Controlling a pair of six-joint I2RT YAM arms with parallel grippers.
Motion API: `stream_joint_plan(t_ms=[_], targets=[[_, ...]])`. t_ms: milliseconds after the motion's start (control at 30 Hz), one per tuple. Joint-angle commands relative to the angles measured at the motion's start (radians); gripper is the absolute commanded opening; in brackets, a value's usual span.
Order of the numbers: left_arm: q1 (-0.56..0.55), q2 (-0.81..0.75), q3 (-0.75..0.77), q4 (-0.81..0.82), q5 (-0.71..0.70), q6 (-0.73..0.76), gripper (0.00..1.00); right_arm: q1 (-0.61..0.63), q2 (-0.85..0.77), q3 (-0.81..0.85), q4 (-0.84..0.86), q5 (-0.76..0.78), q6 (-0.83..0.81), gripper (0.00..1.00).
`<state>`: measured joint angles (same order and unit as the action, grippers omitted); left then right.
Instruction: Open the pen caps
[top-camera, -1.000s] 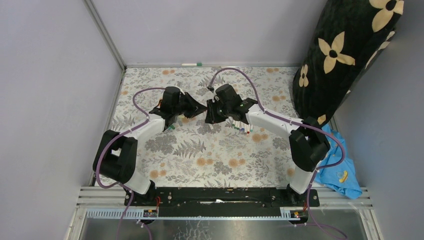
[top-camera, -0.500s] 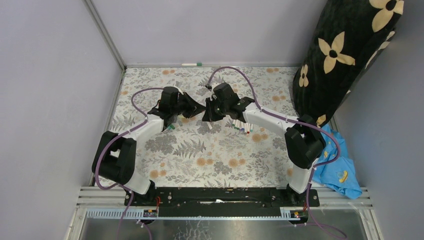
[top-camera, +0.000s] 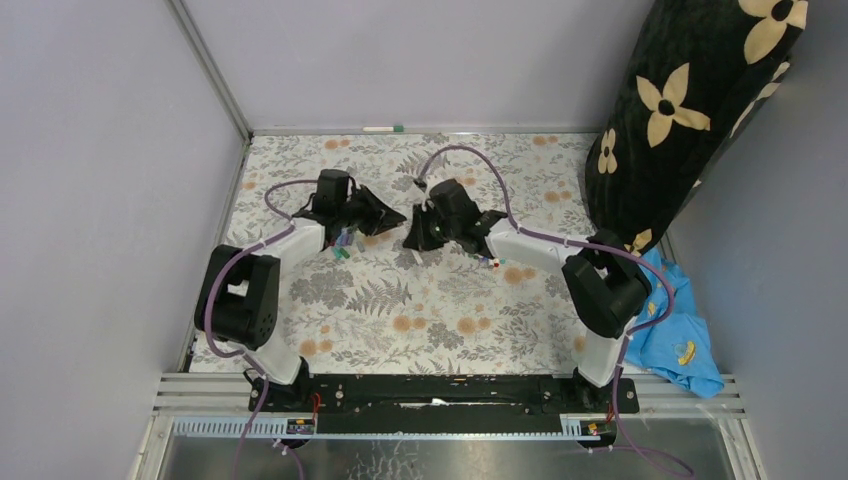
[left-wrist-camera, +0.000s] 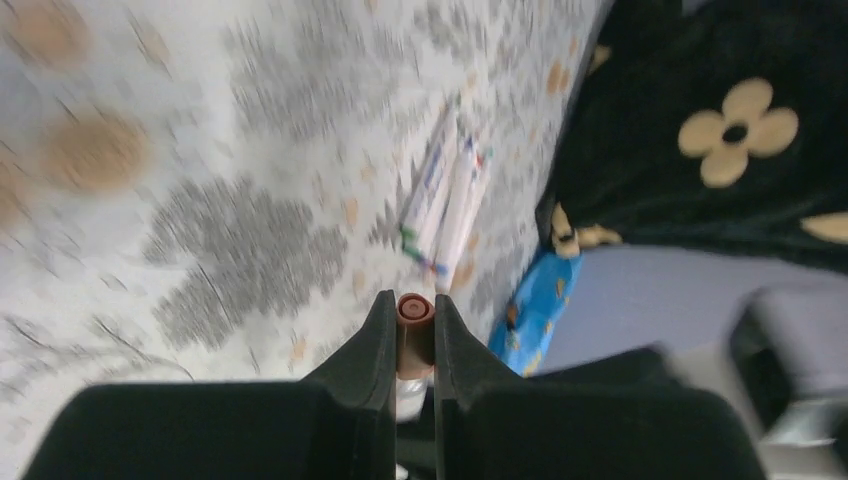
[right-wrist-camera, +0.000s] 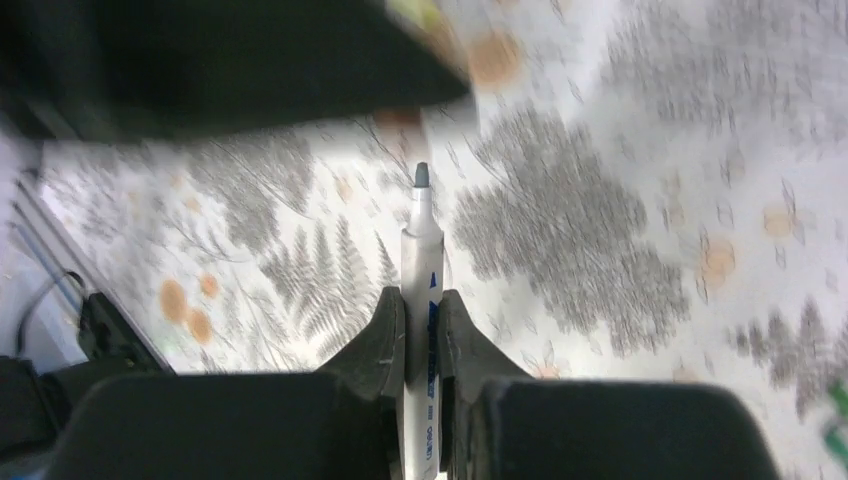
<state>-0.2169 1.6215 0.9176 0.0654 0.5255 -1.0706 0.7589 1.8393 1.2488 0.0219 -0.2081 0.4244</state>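
over a floral-patterned table (top-camera: 400, 320), the left gripper (left-wrist-camera: 413, 335) is clamped on a reddish-brown pen cap (left-wrist-camera: 415, 308), just apart from the right gripper (right-wrist-camera: 421, 325) pinching an uncapped white pen (right-wrist-camera: 421, 240), while loose pens (left-wrist-camera: 447, 195) lie partly hidden under the right arm, a black flowered cushion (top-camera: 700, 100) beyond.

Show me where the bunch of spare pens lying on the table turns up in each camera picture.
Top external: the bunch of pens lies right of centre, mostly hidden under the right arm.
Left wrist: the bunch of pens sits mid-picture, beyond the brown cap in the left gripper.
Right wrist: not in it; only the pen held by the right gripper.
Shared landmark: the leafy tablecloth, in all three.
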Motion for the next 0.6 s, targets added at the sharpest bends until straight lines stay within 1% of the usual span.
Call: stream_joint_plan(t_ms=[0, 200, 267, 333, 467, 567], targets=[[0.098, 0.031, 0.133, -0.007, -0.165, 0.064, 0.0, 0.011, -0.084, -0.119, -0.135, 0.014, 0.009, 0.0], [0.102, 0.049, 0.158, -0.039, -0.201, 0.093, 0.0, 0.016, -0.104, -0.149, -0.131, 0.022, 0.011, 0.0], [0.098, 0.047, 0.158, -0.057, -0.215, 0.124, 0.0, 0.017, -0.12, -0.146, -0.146, 0.059, 0.009, 0.0], [0.089, 0.059, 0.178, -0.128, -0.239, 0.175, 0.0, 0.015, -0.144, -0.135, -0.164, 0.116, 0.003, 0.0], [0.038, 0.069, 0.198, -0.308, -0.38, 0.304, 0.0, -0.011, -0.187, -0.113, -0.203, 0.257, 0.0, 0.0], [-0.012, 0.086, 0.191, -0.381, -0.506, 0.369, 0.0, -0.062, -0.219, -0.12, -0.227, 0.355, 0.007, 0.0]])
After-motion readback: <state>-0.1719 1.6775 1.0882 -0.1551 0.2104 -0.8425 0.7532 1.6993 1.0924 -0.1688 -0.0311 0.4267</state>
